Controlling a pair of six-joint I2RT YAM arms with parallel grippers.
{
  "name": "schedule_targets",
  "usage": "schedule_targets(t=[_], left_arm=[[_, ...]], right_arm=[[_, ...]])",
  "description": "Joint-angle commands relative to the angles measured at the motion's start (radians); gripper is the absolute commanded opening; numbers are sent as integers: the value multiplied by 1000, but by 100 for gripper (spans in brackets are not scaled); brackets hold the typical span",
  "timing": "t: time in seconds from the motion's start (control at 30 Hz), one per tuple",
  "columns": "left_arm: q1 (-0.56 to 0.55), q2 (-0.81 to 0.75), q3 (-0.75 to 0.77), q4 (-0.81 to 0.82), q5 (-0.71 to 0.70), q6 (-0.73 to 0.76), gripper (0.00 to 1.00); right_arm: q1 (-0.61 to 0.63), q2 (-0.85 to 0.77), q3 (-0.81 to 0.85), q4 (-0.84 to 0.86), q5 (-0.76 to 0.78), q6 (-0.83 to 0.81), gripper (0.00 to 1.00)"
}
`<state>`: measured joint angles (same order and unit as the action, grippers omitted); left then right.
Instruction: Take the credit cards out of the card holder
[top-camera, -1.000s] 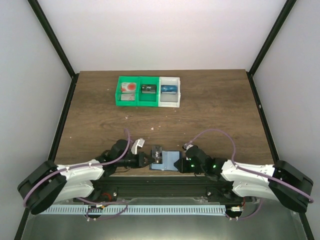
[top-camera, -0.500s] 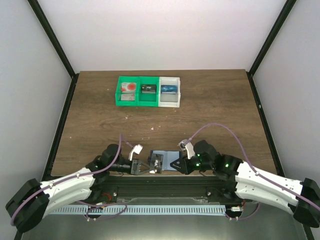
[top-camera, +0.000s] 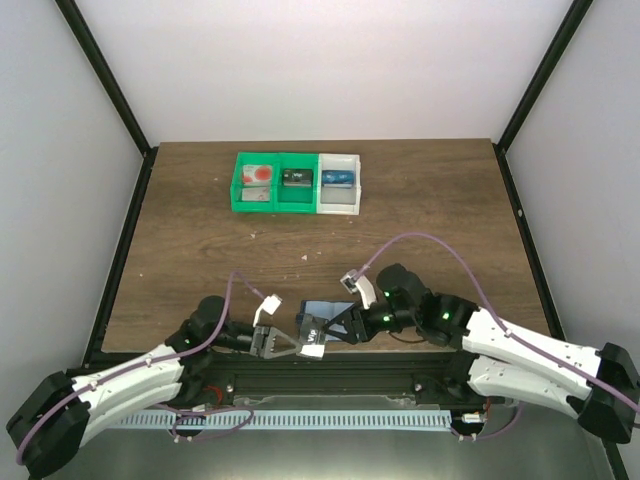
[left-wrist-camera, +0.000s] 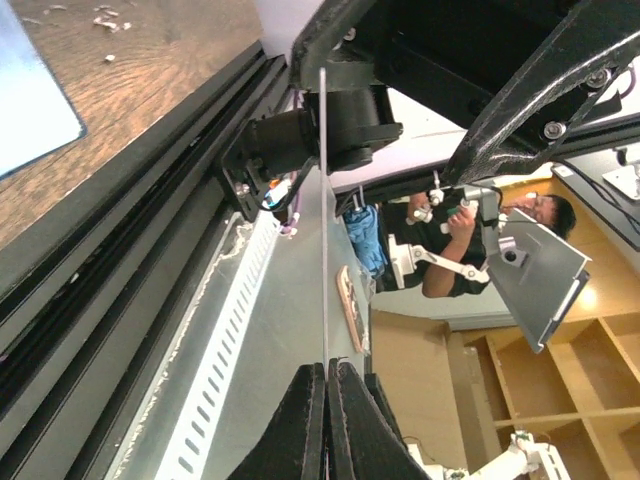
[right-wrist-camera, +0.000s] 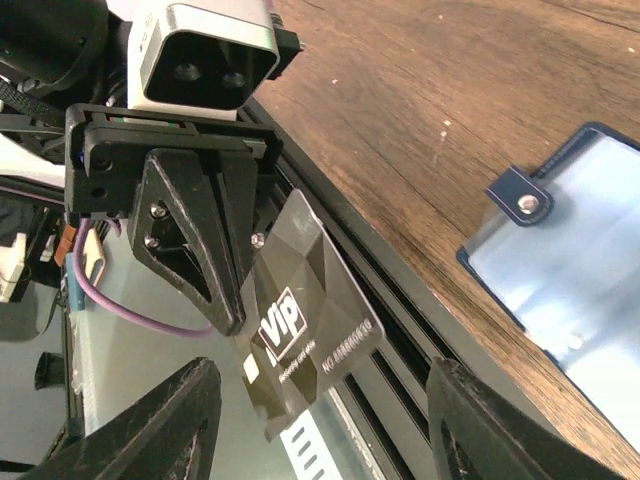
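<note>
My left gripper (right-wrist-camera: 229, 318) is pinched shut on one edge of a dark card marked VIP (right-wrist-camera: 308, 335), holding it over the near edge of the table (right-wrist-camera: 420, 100). My right gripper (top-camera: 338, 328) has its jaws half open around the card's free edge, not yet closed on it. The card holder (right-wrist-camera: 570, 270) lies open on the table close by, and pale, red-marked credit cards (top-camera: 259, 178) sit in the far green bin (top-camera: 262, 205); I judge each card light, stiff and slick, best pinched flat near an edge.
</note>
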<state>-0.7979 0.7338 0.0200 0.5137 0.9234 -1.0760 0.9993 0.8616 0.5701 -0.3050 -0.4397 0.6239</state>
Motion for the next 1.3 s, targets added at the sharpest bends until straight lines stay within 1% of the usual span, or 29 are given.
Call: schedule_targets(t=[0.0, 0.07, 0.2, 0.4, 0.5, 0.53, 0.57, 0.6, 0.67, 0.73, 0.77, 0.8, 0.83, 0.97, 1.0, 1.07, 1.13, 1.23, 1.27], left_arm=[[2, 3, 9, 95, 45, -23, 0], [3, 10, 17, 107, 63, -20, 0], [2, 16, 42, 88, 90, 10, 0], [2, -5, 53, 110, 107, -15, 0], [2, -21, 58, 88, 99, -4, 0], [2, -25, 56, 58, 94, -1, 0], [2, -29, 55, 40, 84, 3, 0], [3, -31, 57, 18, 68, 11, 1], [3, -33, 62, -11, 27, 17, 12], [3, -39, 67, -11, -24, -10, 30], [3, -47, 73, -15, -57, -26, 37], [3, -57, 80, -19, -94, -45, 42], [3, -71, 84, -20, -132, -66, 45], [2, -157, 43, 2, -333, -170, 51], [3, -177, 26, 23, -370, -208, 53], [2, -214, 1, 60, -430, -249, 57], [3, -242, -5, 65, -474, -271, 64], [2, -257, -9, 71, -524, -294, 74], [2, -256, -12, 90, -532, -300, 75]], right_arm=[[5, 49, 77, 45, -50, -23, 58], [5, 69, 78, 54, -28, -18, 58], [5, 89, 73, 98, -74, -6, 51], [1, 81, 42, 193, -136, 30, 28], [-5, 79, 25, 215, -158, 47, 14], [-6, 73, 14, 227, -168, 54, 7], [-7, 65, 4, 235, -173, 61, 2], [-8, 54, -4, 238, -172, 67, 1], [-11, 27, -20, 239, -151, 80, 1], [-18, -4, -34, 241, -107, 109, 0], [-19, -21, -43, 248, -69, 133, 1], [-19, -37, -62, 267, -33, 171, 0], [-19, -54, -89, 305, -1, 224, 1], [-21, -98, -229, 621, 56, 471, 1], [-21, -92, -243, 665, 79, 513, 1], [-19, -76, -228, 669, 138, 560, 0], [-19, -61, -216, 668, 195, 600, 1], [-19, -44, -231, 764, 267, 678, 0], [-19, -35, -224, 784, 295, 694, 0]])
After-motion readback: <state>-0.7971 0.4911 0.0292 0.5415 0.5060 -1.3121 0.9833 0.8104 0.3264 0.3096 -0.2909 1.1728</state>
